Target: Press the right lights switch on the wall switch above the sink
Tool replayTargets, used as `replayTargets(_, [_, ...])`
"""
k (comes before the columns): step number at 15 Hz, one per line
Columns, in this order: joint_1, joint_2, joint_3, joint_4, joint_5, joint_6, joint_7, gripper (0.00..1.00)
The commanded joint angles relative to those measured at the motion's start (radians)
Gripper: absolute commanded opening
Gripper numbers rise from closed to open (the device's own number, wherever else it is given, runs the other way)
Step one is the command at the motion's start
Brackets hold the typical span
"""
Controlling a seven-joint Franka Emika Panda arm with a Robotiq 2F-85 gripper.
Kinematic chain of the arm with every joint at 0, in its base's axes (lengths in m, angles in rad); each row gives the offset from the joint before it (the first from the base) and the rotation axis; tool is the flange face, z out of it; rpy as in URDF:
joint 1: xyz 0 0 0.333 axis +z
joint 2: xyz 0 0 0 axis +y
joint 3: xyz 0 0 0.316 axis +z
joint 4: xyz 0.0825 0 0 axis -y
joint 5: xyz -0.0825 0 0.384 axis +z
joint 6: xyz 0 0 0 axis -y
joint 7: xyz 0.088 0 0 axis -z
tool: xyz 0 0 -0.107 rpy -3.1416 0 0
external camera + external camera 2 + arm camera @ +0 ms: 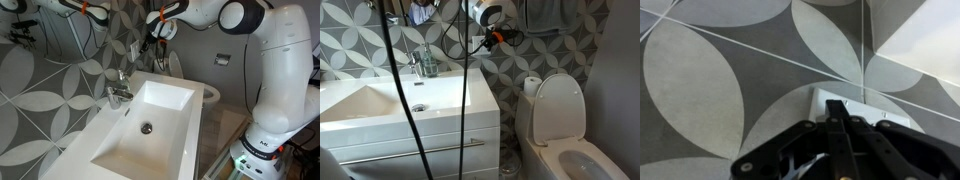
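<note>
Both exterior views share the sink [165,100] [370,100], seen downward along its length and frontally beside the toilet [560,110]; wrist view closely faces the tiled wall [700,90].

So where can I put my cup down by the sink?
The flat ledge of the sink, between the bowl and the toilet, is bare. The bowl holds only its drain. It is crowded by the tap and up at the wall switch, where the gripper is.
</note>
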Motion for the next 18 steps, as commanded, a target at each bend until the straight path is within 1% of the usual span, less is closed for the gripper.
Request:
replayTargets(1, [-0.031, 0.050, 0.049, 0.057, 0.064, 0.021, -0.067, 0.00])
replayTargets(3, [-0.019, 0.036, 0.025, 0.041, 0.050, 0.008, -0.027, 0.00])
replayTargets(4, [0.000, 0.013, -0.004, 0.018, 0.019, -0.007, 0.018, 0.00])
replayTargets(6, [0.029, -0.038, -0.040, -0.028, -0.022, -0.041, 0.099, 0.00])
replayTargets(7, [0.054, -0.070, -0.068, -0.059, -0.051, -0.056, 0.164, 0.26])
replayTargets(8, [0.068, -0.088, -0.077, -0.073, -0.069, -0.075, 0.201, 0.27])
replayTargets(10, [0.120, -0.144, -0.119, -0.123, -0.140, -0.115, 0.328, 0.40])
replayTargets(12, [0.183, -0.205, -0.175, -0.179, -0.250, -0.139, 0.478, 0.54])
replayTargets(14, [0.233, -0.284, -0.214, -0.250, -0.358, -0.169, 0.628, 0.68])
replayTargets(17, [0.286, -0.403, -0.249, -0.335, -0.514, -0.262, 0.854, 0.88])
replayTargets(18, [0.293, -0.443, -0.243, -0.356, -0.539, -0.305, 0.916, 0.95])
